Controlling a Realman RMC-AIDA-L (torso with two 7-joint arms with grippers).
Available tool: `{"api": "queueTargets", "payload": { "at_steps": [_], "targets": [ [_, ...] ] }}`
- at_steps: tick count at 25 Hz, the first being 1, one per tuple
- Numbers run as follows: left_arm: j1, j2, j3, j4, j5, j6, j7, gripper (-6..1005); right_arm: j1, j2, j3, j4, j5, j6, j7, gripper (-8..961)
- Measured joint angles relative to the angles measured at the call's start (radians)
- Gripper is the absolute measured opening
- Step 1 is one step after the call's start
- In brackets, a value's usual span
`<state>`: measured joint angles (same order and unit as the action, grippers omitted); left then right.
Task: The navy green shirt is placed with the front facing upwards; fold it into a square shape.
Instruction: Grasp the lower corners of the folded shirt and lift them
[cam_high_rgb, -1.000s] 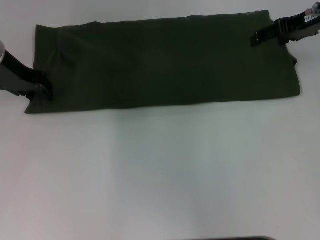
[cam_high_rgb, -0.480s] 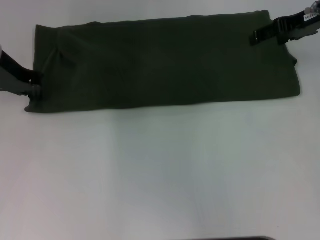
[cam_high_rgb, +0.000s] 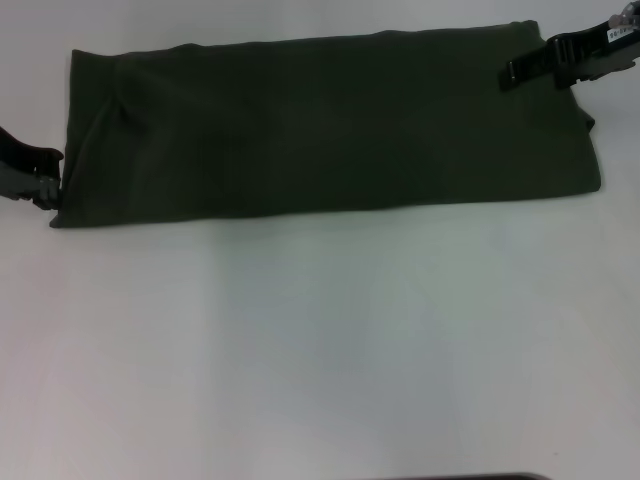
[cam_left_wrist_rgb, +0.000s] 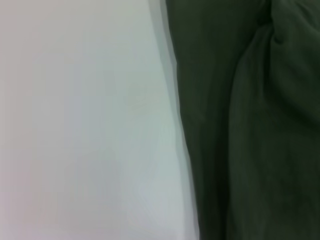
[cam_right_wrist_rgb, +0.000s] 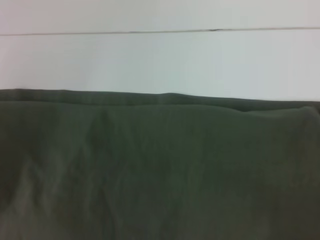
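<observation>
The left gripper sits at the left end of the navy green shirt, just beside that end's near corner, with only its dark tip reaching in from the side of the head view. Whether its fingers are apart or together cannot be told. The right gripper reaches over the shirt's far right corner, its black body slanting in from the side; its fingertips lie over the cloth, and they are parted.

The shirt lies folded into a long, plain dark green band, stretched left to right across the far part of the white table. No lettering shows on its upper face. Its right end is a little ragged, with a lower layer peeking out past the middle of the right edge.

The left wrist view shows the shirt's edge against the table, with a soft crease running along the cloth. The right wrist view shows the shirt's far edge and a thin seam line across the table beyond it.
</observation>
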<state>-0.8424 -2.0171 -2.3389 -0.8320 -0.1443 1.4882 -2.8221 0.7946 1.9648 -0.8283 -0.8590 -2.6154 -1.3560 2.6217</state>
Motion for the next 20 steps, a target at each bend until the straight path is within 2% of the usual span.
{"api": "queueTargets", "payload": {
  "at_steps": [9, 12, 15, 20],
  "targets": [
    [-0.001, -0.005, -0.007, -0.027, -0.007, -0.015, 0.021, 57, -0.003, -0.002, 0.000, 0.000, 0.000, -0.001, 0.000, 935],
    [0.007, -0.014, -0.006, -0.073, -0.009, -0.010, 0.021, 71, -0.005, -0.004, 0.001, 0.000, 0.000, -0.001, 0.000, 935],
    [0.007, -0.020, 0.011, -0.065, -0.008, -0.010, 0.023, 85, -0.006, -0.004, 0.003, 0.000, 0.000, -0.001, -0.001, 935],
    [-0.003, -0.023, 0.028, -0.042, -0.001, -0.014, 0.023, 326, -0.003, -0.005, 0.003, 0.000, 0.000, -0.002, -0.001, 935]
  ]
}}
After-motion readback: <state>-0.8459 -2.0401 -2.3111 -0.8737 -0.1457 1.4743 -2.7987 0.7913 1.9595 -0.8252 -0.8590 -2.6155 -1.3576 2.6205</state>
